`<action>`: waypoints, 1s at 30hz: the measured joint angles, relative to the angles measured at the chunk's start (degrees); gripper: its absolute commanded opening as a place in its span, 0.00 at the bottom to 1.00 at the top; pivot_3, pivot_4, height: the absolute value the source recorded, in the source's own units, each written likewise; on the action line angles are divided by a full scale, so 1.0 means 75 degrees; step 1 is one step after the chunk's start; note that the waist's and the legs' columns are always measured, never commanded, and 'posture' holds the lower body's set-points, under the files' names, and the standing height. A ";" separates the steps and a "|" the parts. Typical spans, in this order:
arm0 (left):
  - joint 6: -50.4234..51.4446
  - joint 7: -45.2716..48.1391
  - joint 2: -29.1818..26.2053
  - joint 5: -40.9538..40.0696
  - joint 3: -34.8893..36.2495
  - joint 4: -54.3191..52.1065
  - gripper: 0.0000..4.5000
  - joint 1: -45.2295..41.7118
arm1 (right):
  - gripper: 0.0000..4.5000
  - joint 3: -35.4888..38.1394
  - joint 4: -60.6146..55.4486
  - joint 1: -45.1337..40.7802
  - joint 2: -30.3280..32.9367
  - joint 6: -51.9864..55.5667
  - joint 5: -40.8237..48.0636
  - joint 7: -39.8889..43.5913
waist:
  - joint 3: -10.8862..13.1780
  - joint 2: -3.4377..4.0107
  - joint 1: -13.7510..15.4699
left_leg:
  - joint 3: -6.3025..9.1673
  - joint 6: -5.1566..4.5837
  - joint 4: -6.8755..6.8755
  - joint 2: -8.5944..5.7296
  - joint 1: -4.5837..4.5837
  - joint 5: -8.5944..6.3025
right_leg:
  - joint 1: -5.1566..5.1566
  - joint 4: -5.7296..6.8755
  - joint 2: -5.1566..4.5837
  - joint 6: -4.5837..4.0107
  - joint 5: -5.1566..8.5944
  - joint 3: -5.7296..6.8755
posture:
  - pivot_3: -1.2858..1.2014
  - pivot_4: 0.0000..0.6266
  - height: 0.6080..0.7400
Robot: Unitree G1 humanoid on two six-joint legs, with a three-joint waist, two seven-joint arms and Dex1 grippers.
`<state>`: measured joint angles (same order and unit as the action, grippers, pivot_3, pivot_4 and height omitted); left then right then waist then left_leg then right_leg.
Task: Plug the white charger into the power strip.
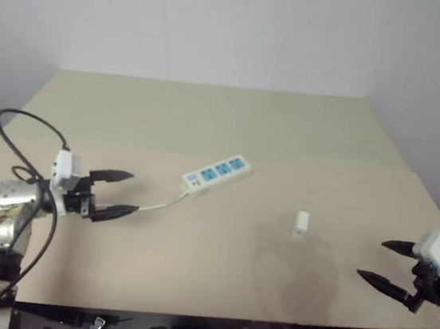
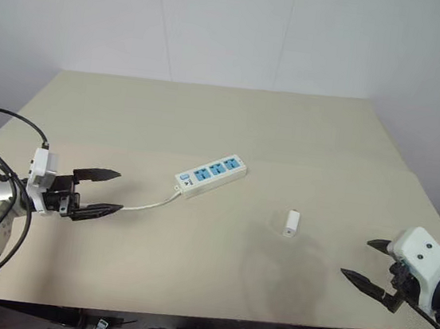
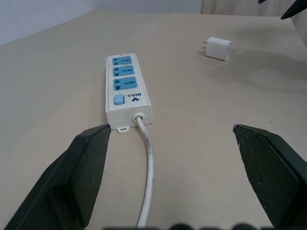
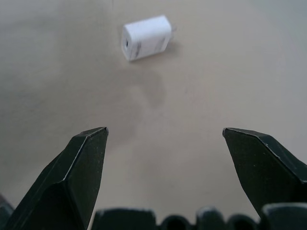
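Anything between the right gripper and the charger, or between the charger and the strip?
Nothing visible. Bare table lies between the open right gripper and the white charger, and between the charger and the power strip.

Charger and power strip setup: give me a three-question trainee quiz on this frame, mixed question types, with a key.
1. True or false: the white charger is already plugged into the power strip.
2. Which gripper is nearer the charger? A) left gripper B) right gripper
3. Fill in: the strip's cord leaves the end nearest the ____ gripper.

Key:
1. False. The charger lies loose on the table, apart from the strip.
2. B. The right gripper's open fingers face the charger.
3. Left. The cord runs from the switch end toward the left gripper, which is also open.
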<state>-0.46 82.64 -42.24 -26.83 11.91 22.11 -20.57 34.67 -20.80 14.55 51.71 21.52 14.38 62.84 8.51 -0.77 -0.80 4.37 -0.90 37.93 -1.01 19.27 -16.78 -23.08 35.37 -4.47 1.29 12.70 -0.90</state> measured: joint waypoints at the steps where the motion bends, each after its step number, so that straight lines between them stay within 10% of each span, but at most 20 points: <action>1: -0.0014 -0.0001 0.0004 0.0017 -0.0019 0.0040 1.00 -0.0023 | 1.00 0.0000 0.0013 -0.0023 -0.0038 -0.0153 -0.0027 -0.0090 | 0.0000 0.0000 0.0001 | 0.0000 0.0000 0.0000 0.0000 0.0001 0.0000 | 0.0000 0.0000 0.0000 0.0000 0.0000 0.0000 | 0.52 0.24 1.00; 19: -0.0333 0.0046 0.0040 0.0244 -0.0113 0.0421 1.00 -0.0242 | 1.00 0.0046 -0.0095 -0.0036 -0.0183 0.0526 0.0657 -0.0620 | 0.0002 -0.0003 0.0005 | -0.0001 0.0000 0.0000 -0.0001 0.0001 0.0000 | 0.0001 -0.0001 -0.0001 -0.0001 0.0000 -0.0001 | 0.52 0.24 1.00; 30: -0.1546 -0.0689 0.1531 0.0986 -0.0505 0.2672 1.00 -0.1910 | 1.00 -0.0616 -0.0763 -0.0243 -0.0312 0.0751 0.0657 -0.1456 | 0.0002 -0.0007 0.0072 | -0.0001 0.0000 0.0001 -0.0007 0.0002 0.0000 | 0.0009 -0.0002 -0.0001 0.0002 -0.0003 0.0002 | 0.52 0.24 1.00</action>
<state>-12.05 77.47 -30.75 -19.43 8.13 42.15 -34.89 30.05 -26.52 12.72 49.38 27.15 19.31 51.93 8.53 -0.82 -0.25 4.36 -0.90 37.93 -1.06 19.28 -16.77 -23.01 35.36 -4.48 1.30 12.68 -0.89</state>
